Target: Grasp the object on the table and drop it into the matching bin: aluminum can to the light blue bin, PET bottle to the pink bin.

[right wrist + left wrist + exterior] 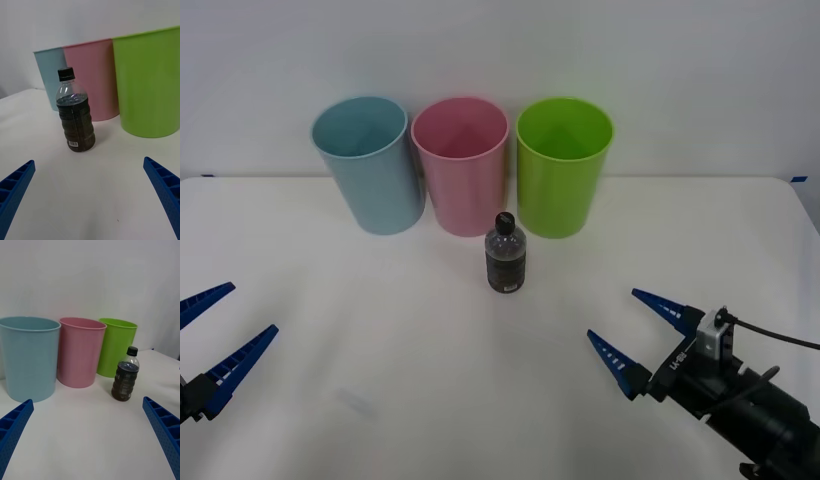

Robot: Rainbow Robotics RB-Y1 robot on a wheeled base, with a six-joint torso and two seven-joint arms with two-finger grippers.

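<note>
- your pet bottle (505,255) stands upright on the table (380,340), just in front of the gap between the pink bin (461,165) and the lime green bin (563,165), near both but touching neither as far as the front view tells.
- it sits out in the open, which looks meant to leave you room on either side for a side grasp.
- the three bins stand in a row along the far edge, the light blue bin (369,162) on the robot's left, pink in the middle; all stand mouth up, ready to take a drop from above.
- your right claw (628,328) hovers low over the table, nearer you than the bottle and off to the robot's right, fingers spread wide apart and empty; in its wrist view the bottle (75,112) stands between the two fingers and well ahead, so it looks lined up for an approach.
- your left claw (218,325) waits at the robot's left edge of the table, also spread apart and holding nothing.
- the bottle is small and clear, with a black screw cap, ribbed sides and a dark body, roughly half a bin in height; a white barcode patch shows low on it in the right wrist view.
- judged from that, the pink bin is its match, and the grasp is not yet begun.
</note>
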